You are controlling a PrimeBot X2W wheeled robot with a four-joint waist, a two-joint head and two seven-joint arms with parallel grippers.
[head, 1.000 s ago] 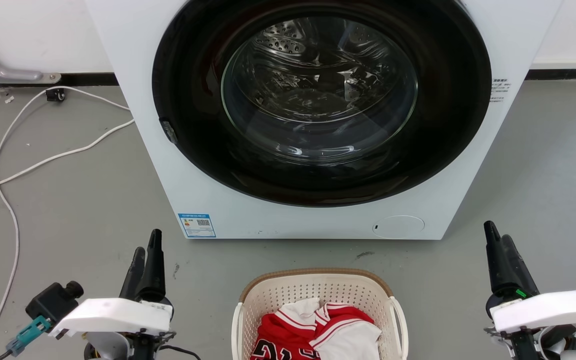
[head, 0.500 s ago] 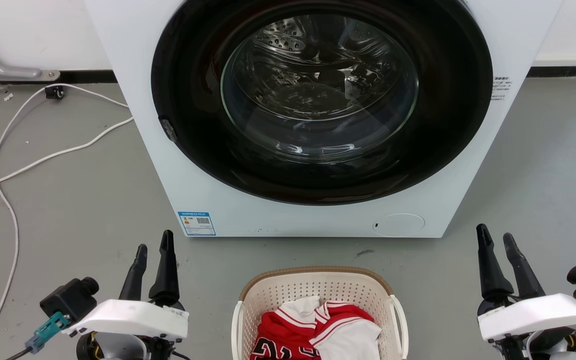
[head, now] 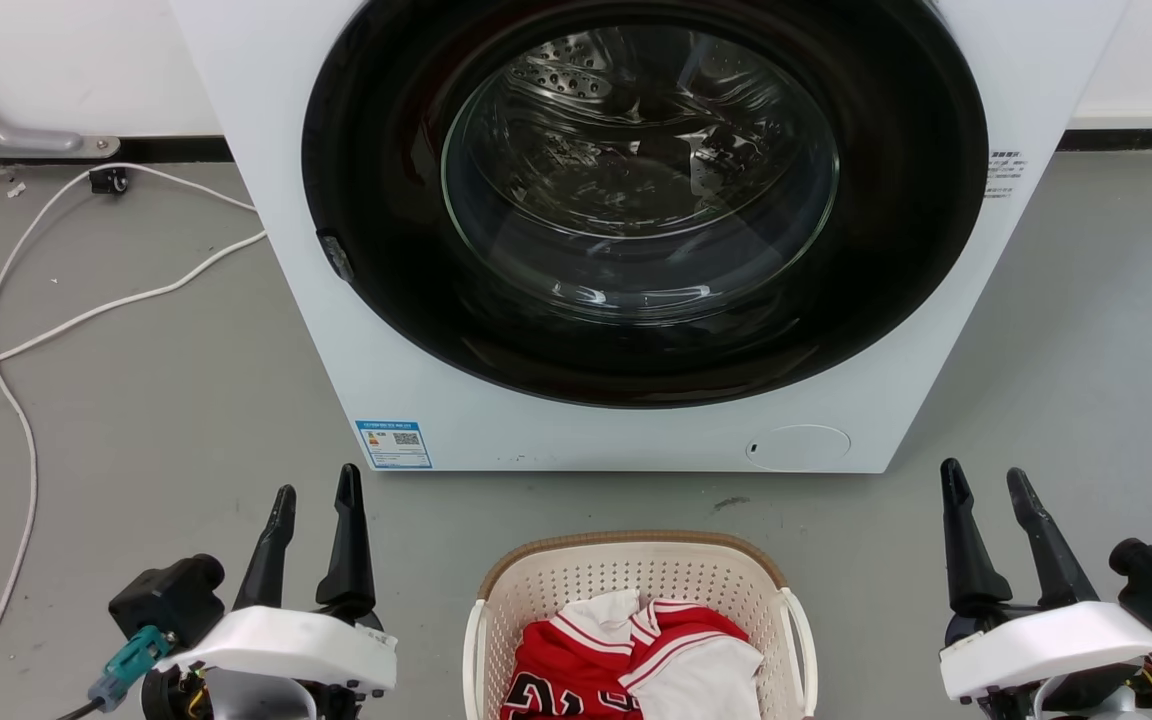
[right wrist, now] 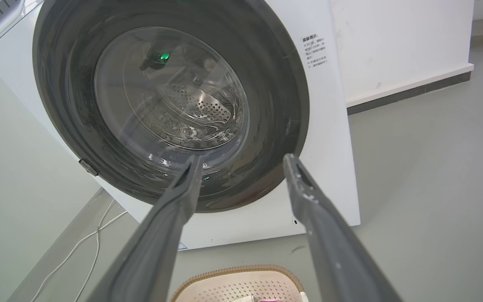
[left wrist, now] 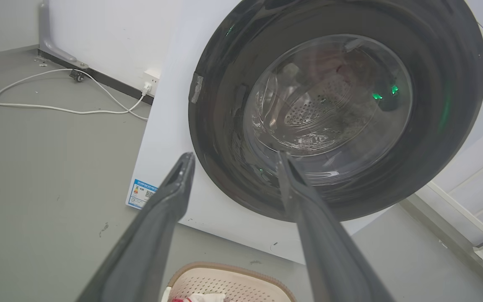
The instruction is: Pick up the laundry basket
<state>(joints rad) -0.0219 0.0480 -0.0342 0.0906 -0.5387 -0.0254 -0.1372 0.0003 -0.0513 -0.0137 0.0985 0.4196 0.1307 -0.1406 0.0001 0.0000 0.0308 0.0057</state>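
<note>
The laundry basket (head: 576, 585) sits on the grey floor at the bottom centre, cream and perforated with a brown rim and white side handles. Red and white clothes (head: 636, 660) lie inside it. My left gripper (head: 316, 480) stands open to the basket's left, well apart from it, fingers pointing at the washing machine. To the basket's right my right gripper (head: 986, 475) is also open and holds nothing. The basket's far rim (left wrist: 229, 272) shows at the bottom of the left wrist view below my left gripper (left wrist: 235, 157). It shows again as a basket rim (right wrist: 237, 274) below my right gripper (right wrist: 241, 161).
A white front-loading washing machine (head: 436, 400) with its round dark door (head: 636, 200) shut stands just behind the basket. White cables (head: 26, 330) trail over the floor at the left, toward the wall. Bare grey floor lies on both sides of the basket.
Both grippers have stayed open over the last second. Each has shifted slightly inward toward the basket. The basket has not moved.
</note>
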